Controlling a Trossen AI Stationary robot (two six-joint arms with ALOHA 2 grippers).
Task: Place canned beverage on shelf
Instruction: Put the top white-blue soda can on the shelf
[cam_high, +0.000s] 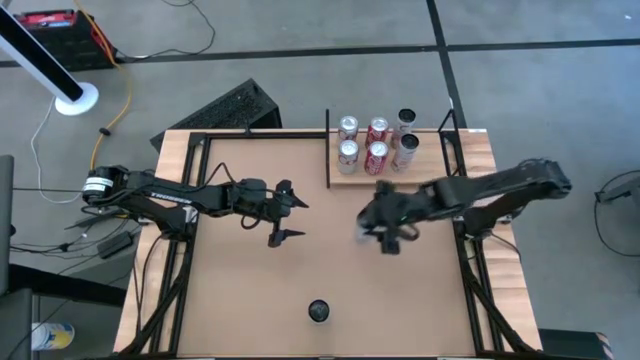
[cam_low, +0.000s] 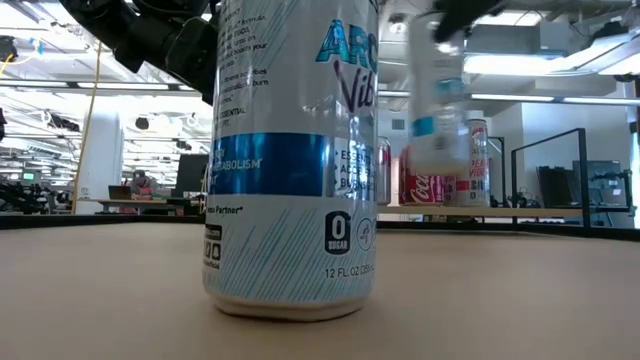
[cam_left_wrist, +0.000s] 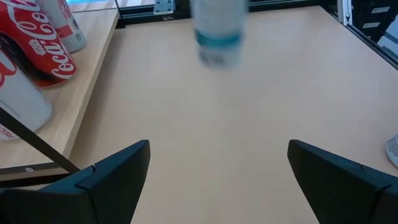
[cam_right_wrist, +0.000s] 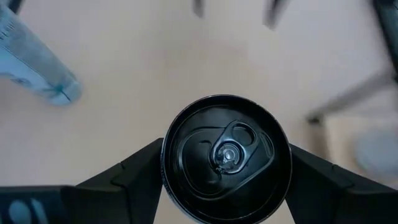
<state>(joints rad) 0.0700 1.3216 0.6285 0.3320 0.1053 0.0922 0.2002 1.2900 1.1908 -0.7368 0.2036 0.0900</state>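
Note:
A pale blue-and-white can (cam_low: 437, 100) with a black top (cam_right_wrist: 227, 155) hangs in mid-air over the table's middle right, and my right gripper (cam_high: 385, 232) is shut on it. In the left wrist view this can (cam_left_wrist: 217, 31) shows blurred, clear of the tabletop. The shelf (cam_high: 432, 172), a small light-wood plank at the far right, carries several upright cans (cam_high: 377, 155). My left gripper (cam_high: 285, 215) stands open over the table's middle left, nothing between its fingers (cam_left_wrist: 112, 180). My right gripper pinches the can between its two fingers, on opposite sides of the wall just under the top rim (cam_right_wrist: 166, 171). The fingers come slanting down from the table's right. The can hangs below them, lifted clear of the table and roughly upright.
A second can of the same kind (cam_high: 318, 311) stands upright near the table's front edge and fills the low view (cam_low: 290, 160). Black frame rails (cam_high: 470, 250) run along the table's sides. Bare tabletop lies between the grippers and in front of the shelf.

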